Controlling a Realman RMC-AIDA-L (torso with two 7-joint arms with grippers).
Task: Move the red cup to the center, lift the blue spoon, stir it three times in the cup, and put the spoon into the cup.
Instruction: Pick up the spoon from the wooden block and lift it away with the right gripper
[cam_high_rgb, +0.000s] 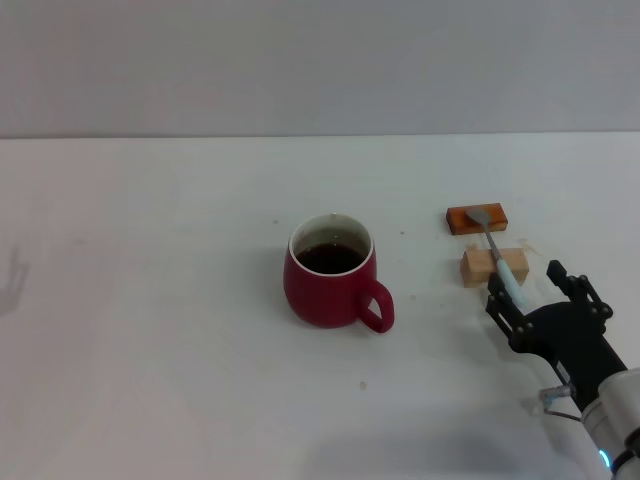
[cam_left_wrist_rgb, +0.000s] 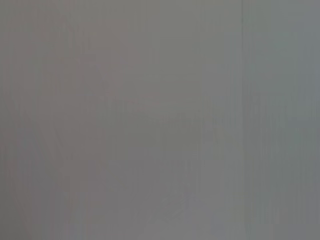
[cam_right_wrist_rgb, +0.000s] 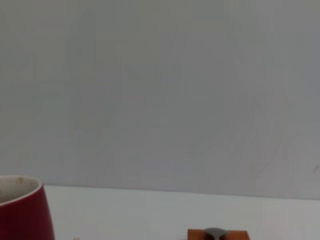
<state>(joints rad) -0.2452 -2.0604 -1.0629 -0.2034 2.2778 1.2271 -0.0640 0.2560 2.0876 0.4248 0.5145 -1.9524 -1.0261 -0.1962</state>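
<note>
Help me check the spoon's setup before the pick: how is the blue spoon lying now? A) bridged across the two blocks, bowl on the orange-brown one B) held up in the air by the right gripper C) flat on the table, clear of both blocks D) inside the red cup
A: the blue spoon spans both blocks, its grey bowl on the orange-brown block and its handle over the pale wooden block.

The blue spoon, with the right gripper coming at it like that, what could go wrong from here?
The blue spoon lies propped across the orange-brown block and the pale wooden block, so a nudge from the open right gripper could roll it off or shift the blocks. Its handle is slim, so the grasp may slip. The red cup holds dark liquid, so careless stirring could spill it.
</note>
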